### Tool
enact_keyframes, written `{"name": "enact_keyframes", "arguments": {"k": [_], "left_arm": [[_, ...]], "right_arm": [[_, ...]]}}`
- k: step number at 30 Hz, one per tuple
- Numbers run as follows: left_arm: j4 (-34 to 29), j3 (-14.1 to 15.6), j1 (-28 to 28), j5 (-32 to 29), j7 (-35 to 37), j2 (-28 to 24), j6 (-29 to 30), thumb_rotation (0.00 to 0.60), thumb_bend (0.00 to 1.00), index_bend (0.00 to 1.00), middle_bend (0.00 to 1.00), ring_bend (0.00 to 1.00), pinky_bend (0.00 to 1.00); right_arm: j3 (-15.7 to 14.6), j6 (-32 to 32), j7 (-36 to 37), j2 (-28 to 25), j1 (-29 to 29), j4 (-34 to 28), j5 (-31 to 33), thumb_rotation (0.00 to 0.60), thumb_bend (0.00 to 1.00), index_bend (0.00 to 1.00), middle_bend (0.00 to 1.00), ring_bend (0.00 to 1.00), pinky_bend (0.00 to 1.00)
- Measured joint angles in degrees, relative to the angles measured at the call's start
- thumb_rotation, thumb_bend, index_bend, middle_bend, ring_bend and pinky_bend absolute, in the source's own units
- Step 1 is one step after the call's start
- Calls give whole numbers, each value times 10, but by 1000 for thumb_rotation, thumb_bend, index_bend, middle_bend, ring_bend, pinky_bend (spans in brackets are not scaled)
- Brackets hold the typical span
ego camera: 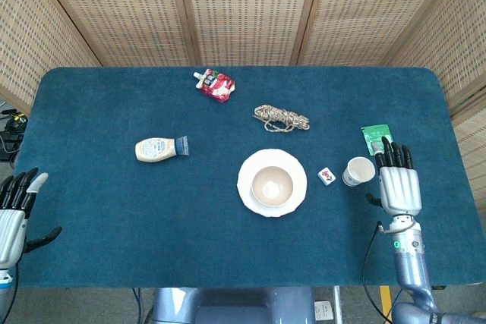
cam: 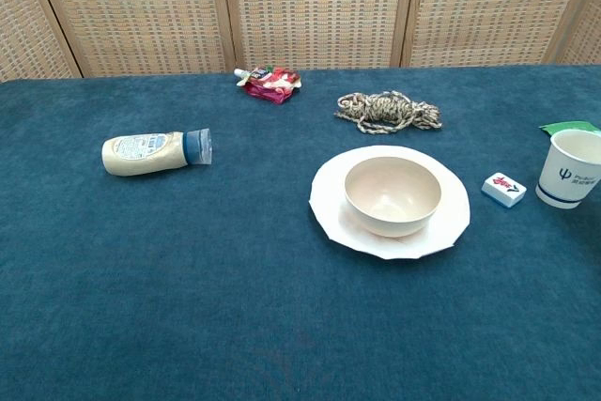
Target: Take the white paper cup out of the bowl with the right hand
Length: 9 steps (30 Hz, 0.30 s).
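- Now the right hand (ego camera: 399,186) lies flat over the near right part of the table (ego camera: 114,202), its dark fingertips spread and pointing to the far side, holding nothing; only the head view shows it, since it falls outside the chest view
- The white paper cup (ego camera: 358,171) stands upright on the cloth just left of that hand, apart from its fingers, and well clear of the bowl (ego camera: 272,184); the chest view shows the cup (cam: 571,168) at its right edge, with a blue mark printed on its side that the head view does not make out
- A green packet (ego camera: 374,139) lies just beyond the cup on the far side; in the chest view only a corner of it (cam: 566,127) peeks out behind the rim
- A small tile (ego camera: 326,176) with red marks on its face rests between cup and plate (ego camera: 250,201), touching neither
- The bowl sits in the middle of the white plate, and the chest view looks into it: nothing inside
- Farther off lies a coil of rope (ego camera: 281,117), beyond it to the left a red pouch (ego camera: 216,84), and well to the left a squeeze bottle (ego camera: 160,149) on its side, blue cap pointing right
- The left hand (ego camera: 15,214) shows at the near left corner in the head view alone, over the table, fingers apart and holding nothing
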State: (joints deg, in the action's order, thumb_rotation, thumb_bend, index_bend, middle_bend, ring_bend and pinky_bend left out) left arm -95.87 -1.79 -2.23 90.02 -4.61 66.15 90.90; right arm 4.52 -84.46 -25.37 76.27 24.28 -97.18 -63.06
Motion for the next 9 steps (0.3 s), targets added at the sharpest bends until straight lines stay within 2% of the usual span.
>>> {"name": "enact_keyframes", "arguments": {"k": [5, 9], "left_arm": [[2, -1, 0, -2, -6, 2, -1, 600, 27, 0, 0, 0, 0], [7, -1, -3, -4, -18, 8, -7, 600, 26, 0, 0, 0, 0]], "right_arm": [[-53, -63, 77, -3, -54, 26, -131, 600, 154, 0, 0, 0, 0], [-87, -106, 126, -2, -94, 56, -205, 600, 153, 0, 0, 0, 0]]}}
